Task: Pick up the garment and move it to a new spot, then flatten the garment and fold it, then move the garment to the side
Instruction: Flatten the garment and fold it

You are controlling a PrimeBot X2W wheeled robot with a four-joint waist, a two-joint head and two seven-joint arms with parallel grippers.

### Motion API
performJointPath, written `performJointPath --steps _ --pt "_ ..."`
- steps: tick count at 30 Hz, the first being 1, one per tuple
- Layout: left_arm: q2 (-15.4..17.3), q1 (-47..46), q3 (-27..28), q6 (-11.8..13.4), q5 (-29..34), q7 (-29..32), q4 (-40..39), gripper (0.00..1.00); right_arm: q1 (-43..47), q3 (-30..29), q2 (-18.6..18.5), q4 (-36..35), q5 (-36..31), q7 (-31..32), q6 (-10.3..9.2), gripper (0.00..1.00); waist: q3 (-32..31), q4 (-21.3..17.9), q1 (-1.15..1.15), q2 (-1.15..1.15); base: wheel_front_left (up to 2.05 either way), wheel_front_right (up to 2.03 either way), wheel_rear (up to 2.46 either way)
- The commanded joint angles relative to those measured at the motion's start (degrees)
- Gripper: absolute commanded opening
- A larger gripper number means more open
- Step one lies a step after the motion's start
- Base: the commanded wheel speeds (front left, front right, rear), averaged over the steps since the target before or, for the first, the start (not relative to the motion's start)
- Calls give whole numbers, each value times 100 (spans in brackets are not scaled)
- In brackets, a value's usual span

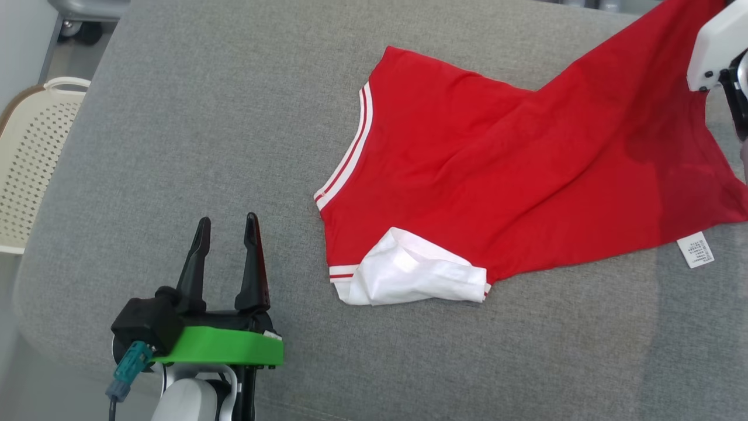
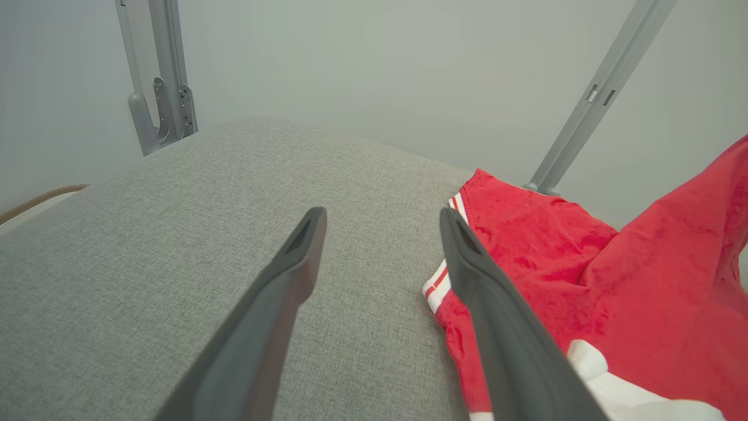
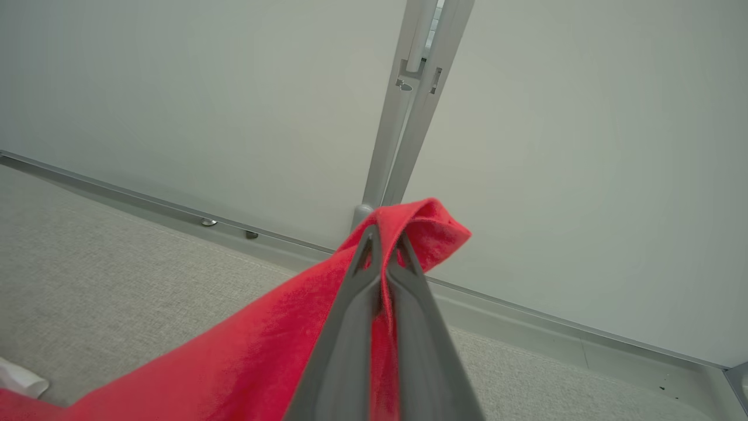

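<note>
Grey fabric-covered surface with a red garment on it.
It lies right of centre, striped white trim along its left edge, a white part at the bottom, its upper-right end lifted off.

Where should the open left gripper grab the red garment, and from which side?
Take the striped corner of the garment, coming in low from the left, where the left gripper hangs open. That corner juts toward it, lies flat on the cushion, and sits opposite the end the right gripper holds pinched and raised, so pulling there likely spreads the cloth.
</note>
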Motion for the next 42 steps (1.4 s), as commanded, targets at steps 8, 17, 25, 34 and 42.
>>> performJointPath --steps 8,17,25,34,42 --pt "-17 -115 -34 -28 114 -1 -30 100 -122 -515 -22 547 -461 -341 -8 100 83 -76 0 31 0 0 0" --pt "-19 -103 -46 -32 199 -2 2 100 -163 -309 207 916 -379 -765 -8 100 -59 -641 0 31 0 0 0" --pt "99 -22 30 -37 188 37 197 100 240 185 404 788 241 -1031 -8 100 -266 -1090 0 31 0 0 0" --pt "649 -531 -85 -245 336 817 785 100 1354 1238 425 -437 1374 -1060 -8 100 -548 -1504 0 31 0 0 0" --pt "927 -1091 -283 -481 252 1655 1510 100 2642 1733 137 -2236 2229 -1060 -8 100 -684 -1829 0 31 0 0 0"
